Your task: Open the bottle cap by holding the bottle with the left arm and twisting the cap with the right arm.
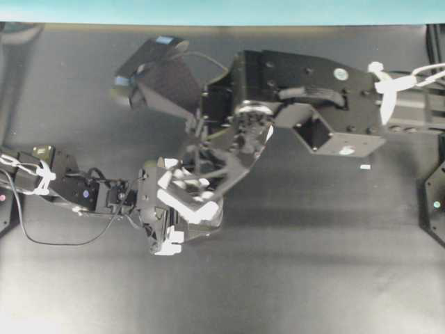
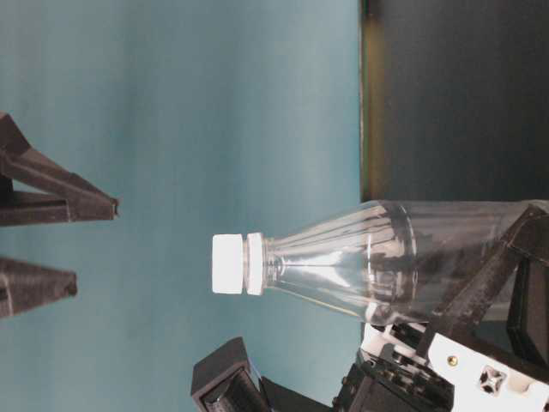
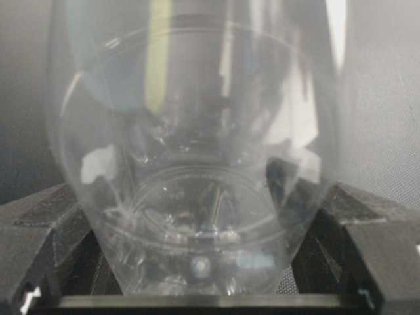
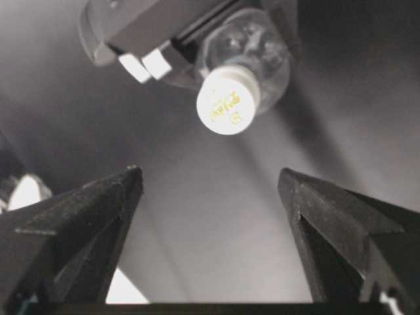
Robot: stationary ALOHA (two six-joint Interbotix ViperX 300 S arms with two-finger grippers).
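The clear bottle stands off the table with my left gripper shut on its lower body; black fingers press both sides of it. Its white cap is on the neck, with yellow marks on top. My right gripper hangs above the cap, open wide and apart from it, nothing between its fingers. The table-level view shows a clear gap between the right gripper and the cap. From overhead, the right gripper covers most of the bottle, over the left gripper.
A tiny white scrap lies on the black table just in front of the right arm. A teal wall runs along the back edge. The right arm's boxy segment reaches in from the right.
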